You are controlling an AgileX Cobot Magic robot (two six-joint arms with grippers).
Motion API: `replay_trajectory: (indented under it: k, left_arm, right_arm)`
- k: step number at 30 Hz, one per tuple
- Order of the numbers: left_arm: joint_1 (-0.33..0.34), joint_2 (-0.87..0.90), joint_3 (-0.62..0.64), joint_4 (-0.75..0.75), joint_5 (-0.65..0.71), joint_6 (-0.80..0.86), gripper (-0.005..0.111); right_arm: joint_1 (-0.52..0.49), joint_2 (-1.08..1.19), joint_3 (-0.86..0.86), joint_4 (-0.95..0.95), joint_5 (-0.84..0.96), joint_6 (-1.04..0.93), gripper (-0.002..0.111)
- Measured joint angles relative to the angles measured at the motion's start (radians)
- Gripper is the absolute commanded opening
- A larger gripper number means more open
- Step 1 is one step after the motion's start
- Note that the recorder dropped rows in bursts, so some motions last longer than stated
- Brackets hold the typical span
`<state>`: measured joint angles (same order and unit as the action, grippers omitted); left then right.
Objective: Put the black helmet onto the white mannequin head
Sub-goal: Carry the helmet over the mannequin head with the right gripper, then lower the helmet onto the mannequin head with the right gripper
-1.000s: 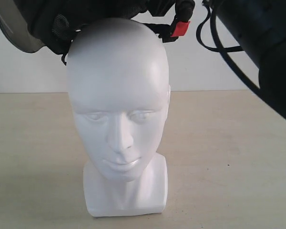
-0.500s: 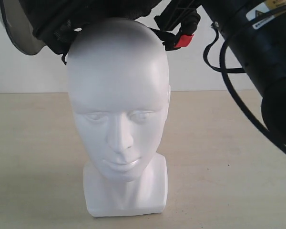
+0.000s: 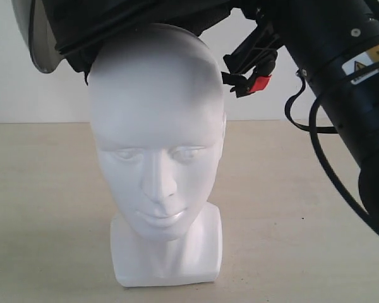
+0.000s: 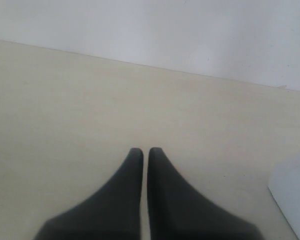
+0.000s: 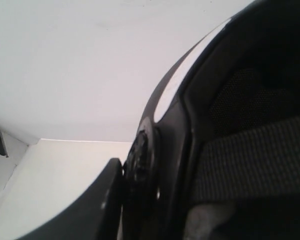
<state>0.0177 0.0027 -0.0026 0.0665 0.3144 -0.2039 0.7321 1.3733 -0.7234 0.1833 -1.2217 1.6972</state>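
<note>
Bare table [image 3: 44, 208] flanks the white mannequin head [image 3: 156, 139]; the black helmet [image 3: 114, 19] and arm [image 3: 341, 63] block above.

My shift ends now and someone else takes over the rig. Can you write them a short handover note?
Left gripper: shut, empty, above the beige table.
Right gripper: clamped on the rim of the matte black open-face helmet, holding it aloft.
Glossy white mannequin head: upright on the table, facing the exterior camera.
Done: helmet is over the crown, tilted, tinted visor at that view's left; red strap buckle hangs beside the head.
Left: lower and seat it, then release.
</note>
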Motion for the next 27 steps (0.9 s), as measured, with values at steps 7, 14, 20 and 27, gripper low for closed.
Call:
replay_trajectory:
  k: [7,14,20,27]
  left_arm:
    - [0.000,0.000,0.000,0.000,0.000,0.000,0.004]
    - [0.000,0.000,0.000,0.000,0.000,0.000,0.004]
    - [0.000,0.000,0.000,0.000,0.000,0.000,0.004]
    - [0.000,0.000,0.000,0.000,0.000,0.000,0.004]
  right_arm:
    - [0.000,0.000,0.007,-0.011,0.008,0.002,0.000]
    - [0.000,0.000,0.007,-0.012,0.010,0.002,0.000]
    - [0.000,-0.002,0.052,-0.006,0.002,0.015,0.000]
    - [0.002,0.002,0.081,0.002,0.053,0.019,0.000]
